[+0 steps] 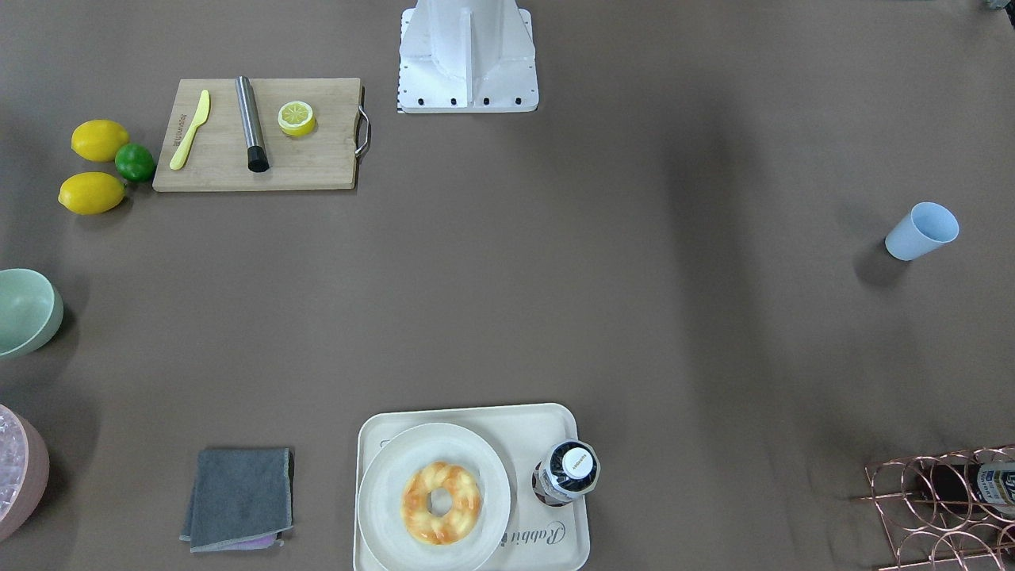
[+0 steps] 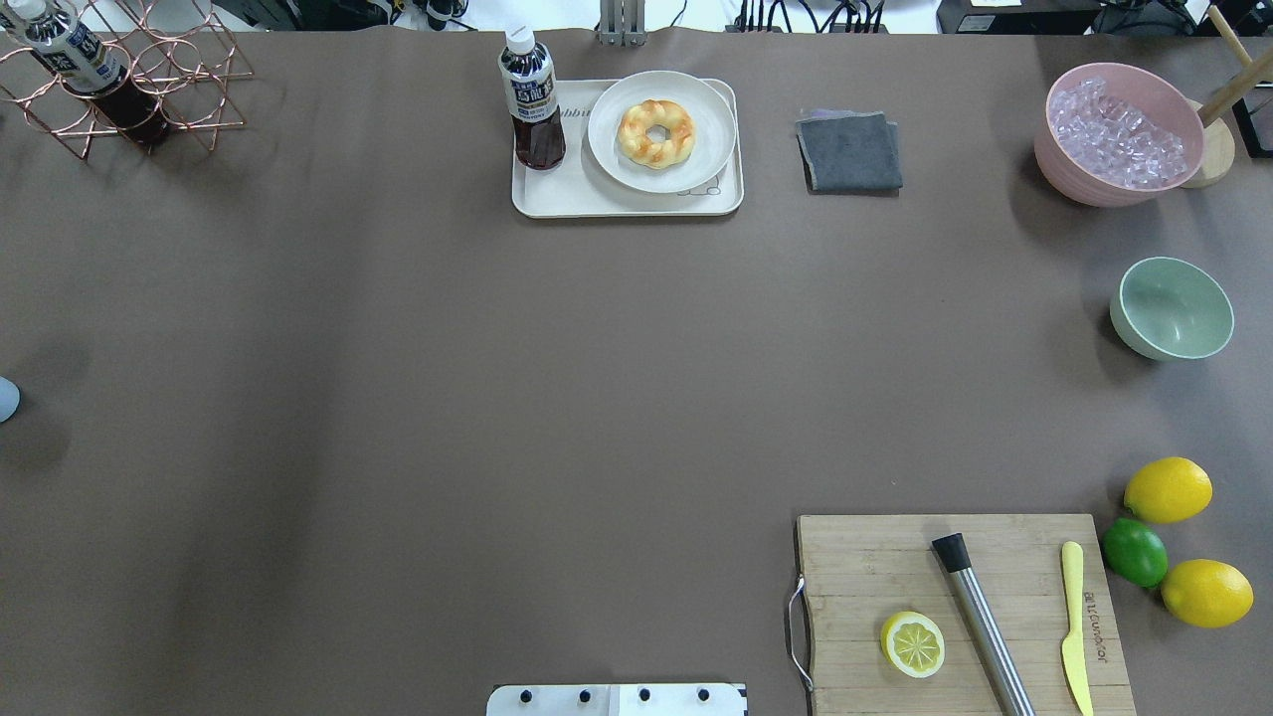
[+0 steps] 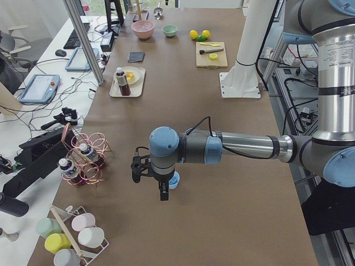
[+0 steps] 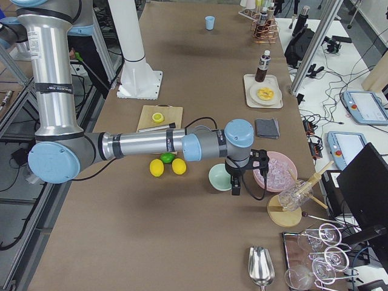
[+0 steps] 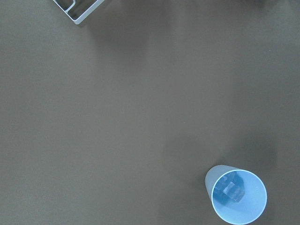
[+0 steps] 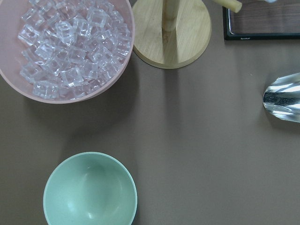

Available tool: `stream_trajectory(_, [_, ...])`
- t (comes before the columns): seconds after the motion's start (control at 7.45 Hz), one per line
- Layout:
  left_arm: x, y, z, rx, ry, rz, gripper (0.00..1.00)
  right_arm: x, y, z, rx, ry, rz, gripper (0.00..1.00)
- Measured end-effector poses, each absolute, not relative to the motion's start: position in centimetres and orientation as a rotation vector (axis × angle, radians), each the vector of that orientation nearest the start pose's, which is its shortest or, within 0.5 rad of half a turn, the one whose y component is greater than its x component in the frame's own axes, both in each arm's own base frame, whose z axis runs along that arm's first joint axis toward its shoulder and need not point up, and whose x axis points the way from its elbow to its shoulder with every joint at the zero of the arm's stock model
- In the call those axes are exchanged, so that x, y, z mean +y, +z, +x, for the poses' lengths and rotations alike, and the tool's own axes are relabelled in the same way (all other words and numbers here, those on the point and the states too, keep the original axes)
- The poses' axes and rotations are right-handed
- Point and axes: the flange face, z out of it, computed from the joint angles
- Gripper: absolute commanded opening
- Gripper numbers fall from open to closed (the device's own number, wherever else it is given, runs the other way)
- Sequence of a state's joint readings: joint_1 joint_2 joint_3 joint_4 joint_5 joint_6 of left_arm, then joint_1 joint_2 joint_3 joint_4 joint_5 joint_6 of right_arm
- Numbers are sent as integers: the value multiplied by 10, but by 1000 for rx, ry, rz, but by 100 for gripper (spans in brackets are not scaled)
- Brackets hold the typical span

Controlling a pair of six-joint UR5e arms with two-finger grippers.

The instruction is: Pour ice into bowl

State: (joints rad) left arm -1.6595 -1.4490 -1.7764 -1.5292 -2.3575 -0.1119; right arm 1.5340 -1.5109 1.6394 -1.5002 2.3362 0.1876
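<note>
The pale mint-green bowl [image 2: 1174, 310] stands empty at the table's right side; it also shows in the right wrist view [image 6: 89, 193] and the front view [image 1: 25, 311]. A few clear ice cubes [image 5: 230, 190] lie inside the light blue cup [image 5: 236, 197], which stands upright at the far left edge [image 1: 921, 230]. My left gripper [image 3: 163, 191] hangs above the table just beside the cup [image 3: 175, 180]. My right gripper [image 4: 235, 187] hangs between the bowl [image 4: 218, 177] and the pink container. I cannot tell whether either gripper is open or shut.
A pink container [image 2: 1119, 134] full of ice cubes stands behind the bowl, next to a wooden stand [image 6: 171, 33]. Also here: a cutting board [image 2: 960, 612] with knife, lemon half and metal rod, lemons and a lime [image 2: 1134, 552], a tray [image 2: 557, 189] with donut and bottle, a grey cloth [image 2: 848, 149], and a wire rack [image 2: 119, 85].
</note>
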Motion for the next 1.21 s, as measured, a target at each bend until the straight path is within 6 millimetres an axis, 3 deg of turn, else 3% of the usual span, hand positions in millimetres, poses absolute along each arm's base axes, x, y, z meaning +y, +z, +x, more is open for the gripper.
stream_trajectory(0.4, [-424,602,-100,792,-309,-7,97,-532,592,36,-777,58,89,99])
stream_trajectory(0.8, [-424,569,-94,798,-552,-73,97,-548,609,-2,-774,10,95,99])
stream_trajectory(1.21, [-437,551,-54,685,-693,-118,97,-574,620,-38,-766,-22,89,98])
